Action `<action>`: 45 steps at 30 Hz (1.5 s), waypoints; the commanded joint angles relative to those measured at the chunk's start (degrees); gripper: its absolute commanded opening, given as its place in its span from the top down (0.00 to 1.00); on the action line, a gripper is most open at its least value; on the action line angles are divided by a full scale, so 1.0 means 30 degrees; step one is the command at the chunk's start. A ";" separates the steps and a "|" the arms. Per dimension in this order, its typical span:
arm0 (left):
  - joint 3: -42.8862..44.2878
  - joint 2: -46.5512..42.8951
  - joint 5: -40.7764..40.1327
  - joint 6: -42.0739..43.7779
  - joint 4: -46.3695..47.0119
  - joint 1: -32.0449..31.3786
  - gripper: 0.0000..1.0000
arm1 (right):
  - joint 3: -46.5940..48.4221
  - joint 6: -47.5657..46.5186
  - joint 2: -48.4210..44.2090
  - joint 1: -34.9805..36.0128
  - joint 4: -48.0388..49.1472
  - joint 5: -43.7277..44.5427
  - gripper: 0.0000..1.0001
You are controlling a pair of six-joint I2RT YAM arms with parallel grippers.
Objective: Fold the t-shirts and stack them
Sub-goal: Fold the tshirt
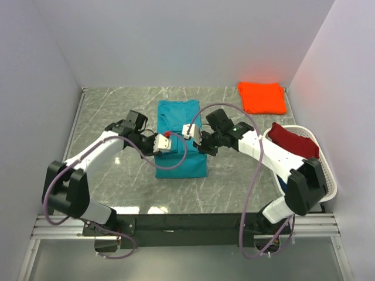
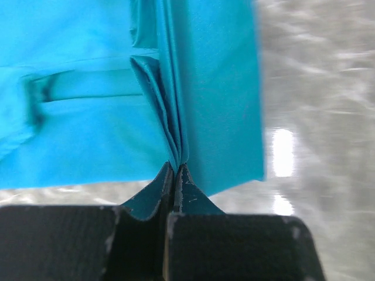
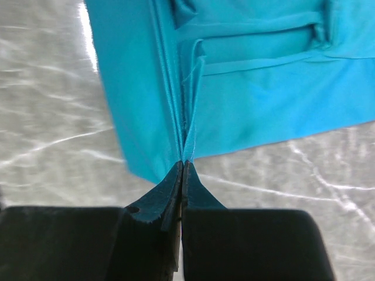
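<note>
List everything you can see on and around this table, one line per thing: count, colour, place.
teal t-shirt: one, teal, middle of the table, partly folded
orange t-shirt: one, bright orange, folded, far right corner
dark red t-shirt: one, dark red, in the basket
laundry basket: one, white, right edge of the table
table: one, grey marbled
left gripper: one, black fingers, shut on a fold of the teal t-shirt
right gripper: one, black fingers, shut on a fold of the teal t-shirt
</note>
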 commanded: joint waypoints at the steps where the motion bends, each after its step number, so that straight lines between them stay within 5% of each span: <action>1: 0.1920 0.1264 0.0703 0.1260 0.1226 0.0622 0.98 | 0.1358 -0.1792 0.1362 -0.0648 0.0824 0.0063 1.00; 8: 0.4852 0.5101 0.1025 0.1642 0.0814 0.1706 0.94 | 0.3785 -0.2730 0.4265 -0.1908 0.1294 0.0004 1.00; 20: 0.6347 0.7535 0.0645 0.1291 0.2367 0.2205 0.93 | 0.6076 -0.3346 0.7432 -0.2642 0.1645 0.0150 1.00; 26: 0.6962 0.8649 0.0205 0.0706 0.3391 0.2351 0.78 | 0.6456 -0.3142 0.8339 -0.2730 0.1938 0.1200 1.00; 31: 0.7197 0.9003 -0.0380 -0.0057 0.3922 0.2644 0.51 | 0.6897 -0.2293 0.8372 -0.3285 0.3049 0.1995 0.43; 33: 0.7110 0.8682 -0.0440 -0.0291 0.3718 0.2878 0.43 | 0.7100 -0.1794 0.7934 -0.3752 0.3228 0.1851 0.37; 45: 0.3182 0.5105 -0.0323 -0.3248 0.4712 0.3465 0.46 | 0.5576 0.1131 0.5378 -0.4223 0.0563 0.0181 0.44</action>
